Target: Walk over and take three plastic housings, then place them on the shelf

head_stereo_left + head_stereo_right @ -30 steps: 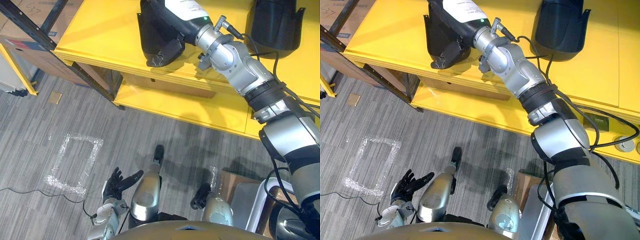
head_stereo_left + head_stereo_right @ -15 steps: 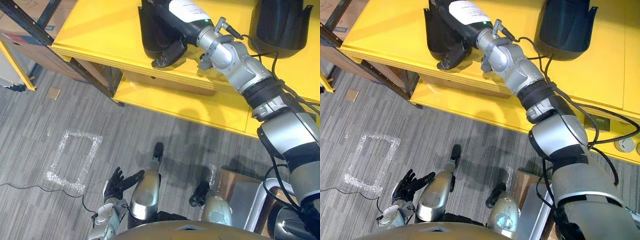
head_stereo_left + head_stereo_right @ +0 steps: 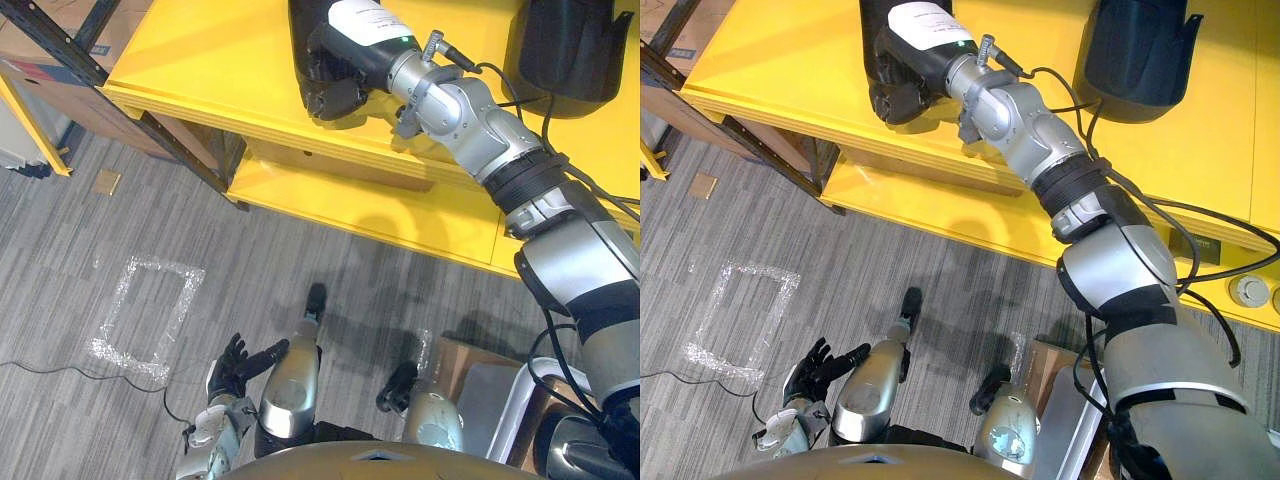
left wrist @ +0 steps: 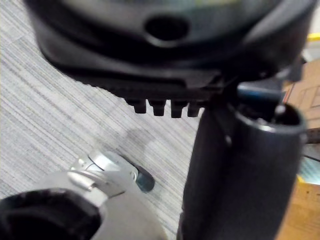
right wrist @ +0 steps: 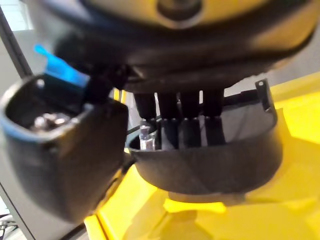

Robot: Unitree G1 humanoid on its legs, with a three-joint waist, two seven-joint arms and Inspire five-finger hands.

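Left eye view: the yellow shelf [image 3: 200, 60] carries two black plastic housings, well apart, the left housing [image 3: 303, 40] and the right housing [image 3: 565, 50]. The right hand [image 3: 335, 95] grips the left housing, its fingers [image 5: 170, 115] hooked over the rim and the thumb outside the wall. The left hand [image 3: 238, 365] hangs low above the grey floor [image 3: 130, 220], fingers loosely spread.
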